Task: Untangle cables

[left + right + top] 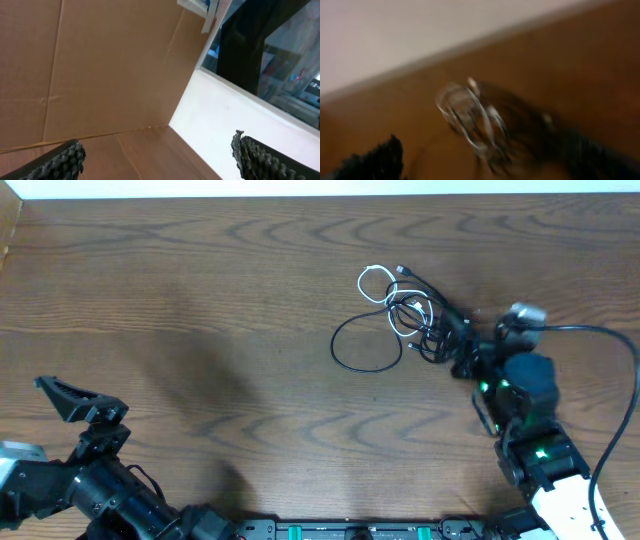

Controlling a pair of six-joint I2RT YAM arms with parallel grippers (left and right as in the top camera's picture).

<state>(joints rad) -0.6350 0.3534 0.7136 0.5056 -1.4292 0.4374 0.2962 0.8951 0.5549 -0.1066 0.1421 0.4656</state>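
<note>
Risk of pinching several strands together, tightening knot in tangled thin black-and-white cables (405, 315). Released: right gripper (455, 345) beside bundle, left gripper (157, 162) well apart.

Both arms matte blk. On left arm (95, 485): chunky round joints, grey-white piece (15, 452) at its outer edge. Its left gripper (157, 145) has blk fingers (60, 161) w/ knobbly, ribbed pads. On right arm (522, 385): blk housings, 3 glowing green lights (487, 388), rounded white shell (562, 502) nr base, silver-grey cap (527, 313) up top, thick black cable (590, 328) looping off it
</note>
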